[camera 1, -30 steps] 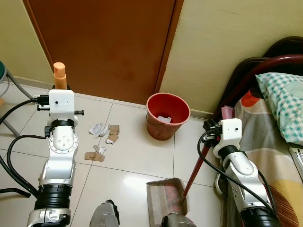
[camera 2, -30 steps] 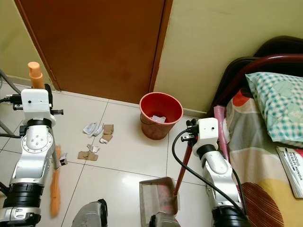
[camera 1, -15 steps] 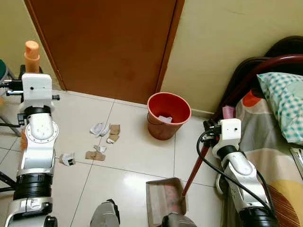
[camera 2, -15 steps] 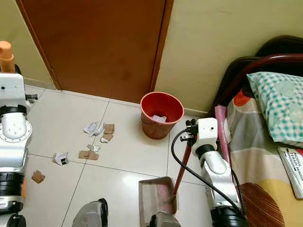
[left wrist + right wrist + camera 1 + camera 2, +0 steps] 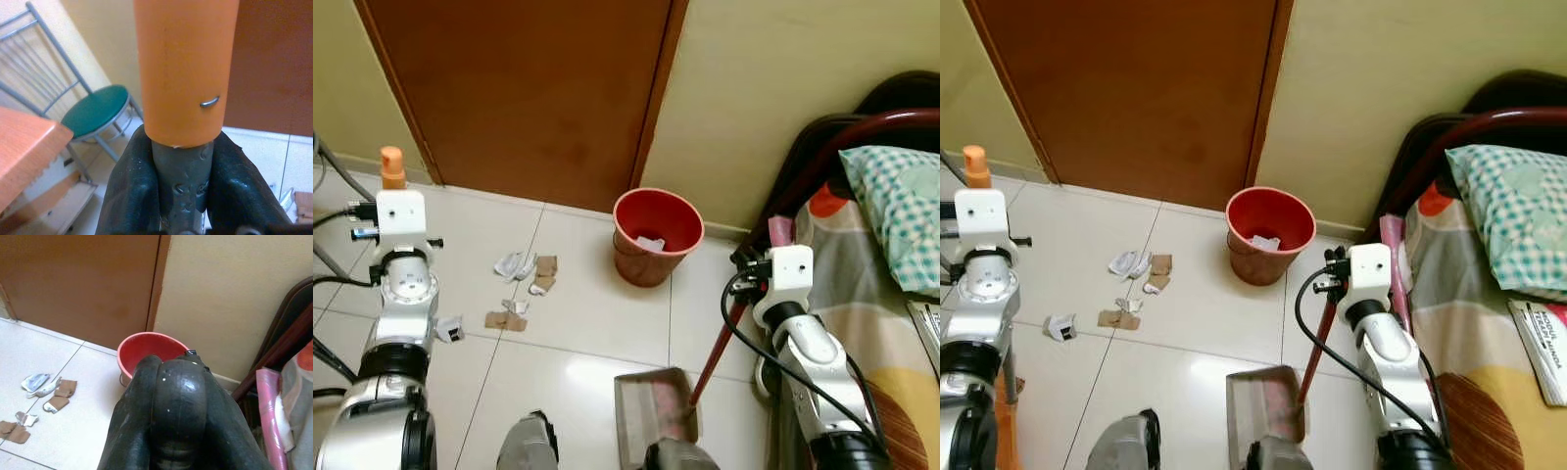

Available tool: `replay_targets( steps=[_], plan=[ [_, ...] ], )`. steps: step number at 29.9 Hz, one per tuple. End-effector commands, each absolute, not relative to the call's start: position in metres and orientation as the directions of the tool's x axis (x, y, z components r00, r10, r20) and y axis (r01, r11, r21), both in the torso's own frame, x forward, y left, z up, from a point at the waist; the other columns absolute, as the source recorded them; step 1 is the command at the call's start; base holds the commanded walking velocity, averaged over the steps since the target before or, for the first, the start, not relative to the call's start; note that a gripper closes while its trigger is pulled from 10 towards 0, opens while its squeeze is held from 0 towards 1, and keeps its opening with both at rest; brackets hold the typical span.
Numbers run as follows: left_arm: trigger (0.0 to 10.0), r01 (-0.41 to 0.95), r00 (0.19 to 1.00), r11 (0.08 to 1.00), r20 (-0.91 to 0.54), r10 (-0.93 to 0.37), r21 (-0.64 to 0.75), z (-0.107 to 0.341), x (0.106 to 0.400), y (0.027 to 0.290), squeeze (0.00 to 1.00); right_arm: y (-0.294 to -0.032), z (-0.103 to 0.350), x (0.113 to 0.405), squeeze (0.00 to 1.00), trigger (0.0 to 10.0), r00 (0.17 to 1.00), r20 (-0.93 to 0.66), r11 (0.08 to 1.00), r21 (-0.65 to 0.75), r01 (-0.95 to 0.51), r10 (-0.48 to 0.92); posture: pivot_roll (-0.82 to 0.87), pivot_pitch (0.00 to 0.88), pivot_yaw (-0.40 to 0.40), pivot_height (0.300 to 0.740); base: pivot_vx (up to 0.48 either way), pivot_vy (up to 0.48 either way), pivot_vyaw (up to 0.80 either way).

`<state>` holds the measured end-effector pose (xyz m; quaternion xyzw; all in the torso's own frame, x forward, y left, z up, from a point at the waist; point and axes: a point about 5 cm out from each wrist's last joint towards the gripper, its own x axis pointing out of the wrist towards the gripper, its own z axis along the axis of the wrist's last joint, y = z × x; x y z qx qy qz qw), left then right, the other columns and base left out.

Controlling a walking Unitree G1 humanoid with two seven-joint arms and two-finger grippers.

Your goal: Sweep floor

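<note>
My left gripper [image 5: 183, 152] is shut on the grey shaft of the broom, just below its orange handle end [image 5: 392, 167], at the left over the tiles. An orange length of the broom [image 5: 1003, 426] shows low beside that arm. Torn paper and cardboard scraps [image 5: 524, 266] lie on the floor before the door, with brown pieces [image 5: 506, 320] and a small crumpled scrap [image 5: 450, 330] nearer me. My right gripper [image 5: 176, 382] is shut on the top of the dustpan's red handle [image 5: 715, 351]. The grey dustpan [image 5: 651, 416] rests on the floor by my feet.
A red bin [image 5: 656, 235] holding white paper stands against the wall by the brown door [image 5: 529, 88]. A bed with a checked pillow [image 5: 901, 211] and a dark frame bounds the right. A metal chair with a green seat [image 5: 95, 110] and an orange table corner [image 5: 24, 147] stand to the left.
My left arm has carried the broom to the left and drawn back, uncovering the small scrap on the tiles. The right arm and the dustpan have stayed put.
</note>
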<state>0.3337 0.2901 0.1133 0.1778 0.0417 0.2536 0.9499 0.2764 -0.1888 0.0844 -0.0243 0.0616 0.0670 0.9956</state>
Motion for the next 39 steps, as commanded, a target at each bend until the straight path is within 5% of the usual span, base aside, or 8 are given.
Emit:
replay_targets(
  steps=[1, 9, 17, 28, 39],
  plan=[
    [10.0, -0.483, 0.866, 0.810, 0.041, 0.499, 0.334, 0.123, 0.339, 0.291, 0.00, -0.197, 0.090, 0.275, 0.00, 10.0, 0.988, -0.111, 0.991, -0.057, -0.119, 0.112, -0.13, 0.173, -0.106, 0.740, 0.000, 0.000, 0.00],
    [10.0, -0.225, 0.970, 0.938, -0.033, 0.241, 0.263, 0.115, 0.363, 0.223, 0.00, -0.188, 0.095, 0.288, 0.00, 10.0, 0.990, -0.088, 0.992, -0.047, -0.119, 0.115, -0.10, 0.156, -0.106, 0.740, 0.000, 0.000, 0.00],
    [10.0, 0.061, 0.996, 0.964, -0.072, -0.044, 0.258, 0.106, 0.364, 0.174, 0.00, -0.188, 0.109, 0.305, 0.00, 10.0, 0.996, -0.023, 0.995, -0.058, -0.083, 0.082, -0.05, 0.158, -0.090, 0.740, 0.000, 0.000, 0.00],
    [10.0, 0.409, 0.907, 0.888, 0.009, -0.420, 0.208, 0.112, 0.341, 0.101, 0.00, -0.184, 0.105, 0.324, 0.00, 10.0, 0.998, -0.003, 0.991, -0.114, 0.068, -0.069, -0.01, 0.096, -0.060, 0.740, 0.000, 0.000, 0.00],
    [10.0, 0.558, 0.799, 0.824, 0.202, -0.566, 0.099, 0.157, 0.319, 0.055, 0.00, -0.158, 0.090, 0.327, 0.00, 10.0, 0.999, -0.004, 0.994, -0.102, 0.043, -0.043, 0.02, 0.075, -0.047, 0.740, 0.000, 0.000, 0.00]
  ],
)
